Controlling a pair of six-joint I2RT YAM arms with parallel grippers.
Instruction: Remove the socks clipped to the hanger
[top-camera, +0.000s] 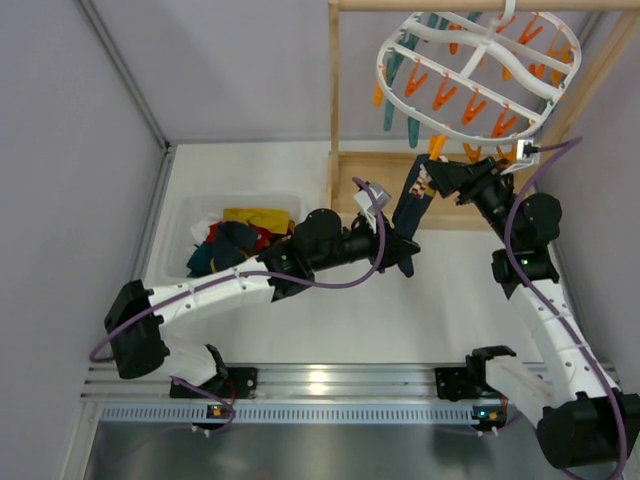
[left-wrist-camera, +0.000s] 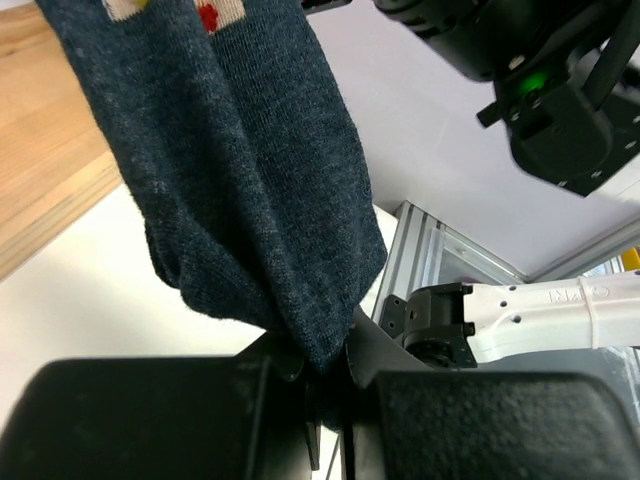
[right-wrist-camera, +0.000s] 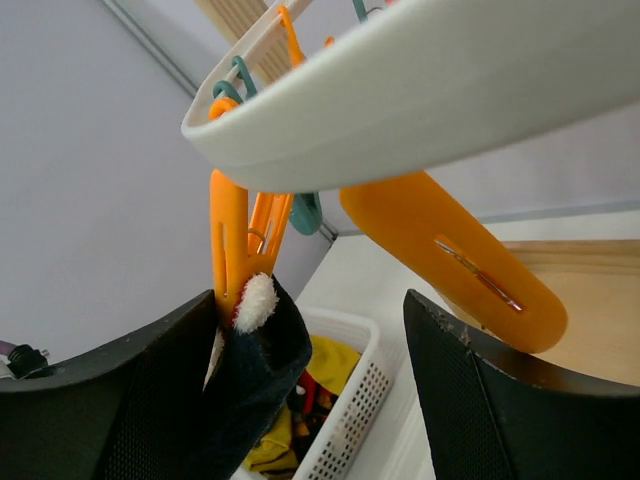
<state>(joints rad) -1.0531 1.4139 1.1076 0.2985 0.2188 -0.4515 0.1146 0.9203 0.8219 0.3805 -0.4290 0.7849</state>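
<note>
My left tool (left-wrist-camera: 325, 372) is clamped on the lower end of the navy patterned sock (left-wrist-camera: 250, 200). The sock hangs above the worktop (top-camera: 450, 300) with its long axis near upright. Its cuff (red and cream marks there) points up into an orange clip (right-wrist-camera: 228, 240) under the white hanger (right-wrist-camera: 450, 90). My right tool (top-camera: 437, 180) has its fingers apart, one on each side of that clip and cuff. Below sits a white basket (right-wrist-camera: 350, 400) of clothes. The lettering on my right arm's white link (left-wrist-camera: 560, 310) is too blurred to read.
</note>
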